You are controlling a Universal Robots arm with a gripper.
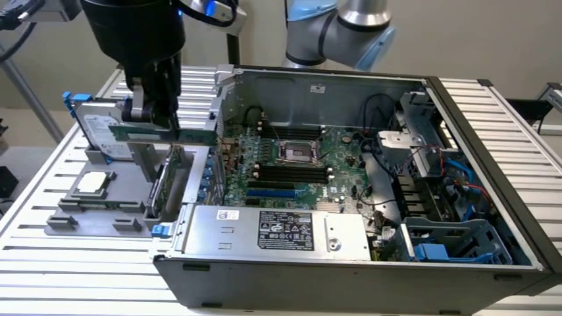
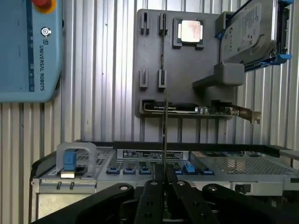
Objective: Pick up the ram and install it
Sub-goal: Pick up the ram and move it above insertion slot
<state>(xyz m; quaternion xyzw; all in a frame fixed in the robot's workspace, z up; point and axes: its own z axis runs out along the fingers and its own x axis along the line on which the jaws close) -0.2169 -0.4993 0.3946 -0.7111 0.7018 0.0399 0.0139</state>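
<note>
At the exterior view's left we see a slatted metal table [image 1: 62,263] carrying a gray parts holder [image 1: 88,220]. On the holder a square silver processor [image 1: 94,183] lies flat, and a hard drive [image 1: 95,128] in a blue-tabbed frame stands tilted behind it. Just right of the drive the gripper [image 1: 154,118] hangs from a dark wrist with its fingers clenched on the ram [image 1: 191,135]. This thin green stick is held level, its ends reaching out to either side of the fingers. It is lifted clear above the holder, and its right end is near the left wall of the computer case [image 1: 491,131]. Below the ram an upright green expansion card [image 1: 162,187] stands in the holder. In the wrist view we look along the gripper [image 2: 163,172], whose black fingers [image 2: 152,196] press on the ram [image 2: 164,130]. The ram is seen edge-on as a thin line in front of the parts holder [image 2: 187,79], which carries the processor [image 2: 190,31], the hard drive [image 2: 247,37] and the expansion card [image 2: 201,109]. A blue Universal Robots pendant [image 2: 28,51] rests on the table there. Further right in the exterior view the case lies open, showing the motherboard [image 1: 263,148]. Its processor socket [image 1: 296,153] and dark memory slots [image 1: 290,174] are well apart from the ram. A power supply [image 1: 272,230] runs along the near edge, and a blue drive cage [image 1: 448,247] sits at the far right.
</note>
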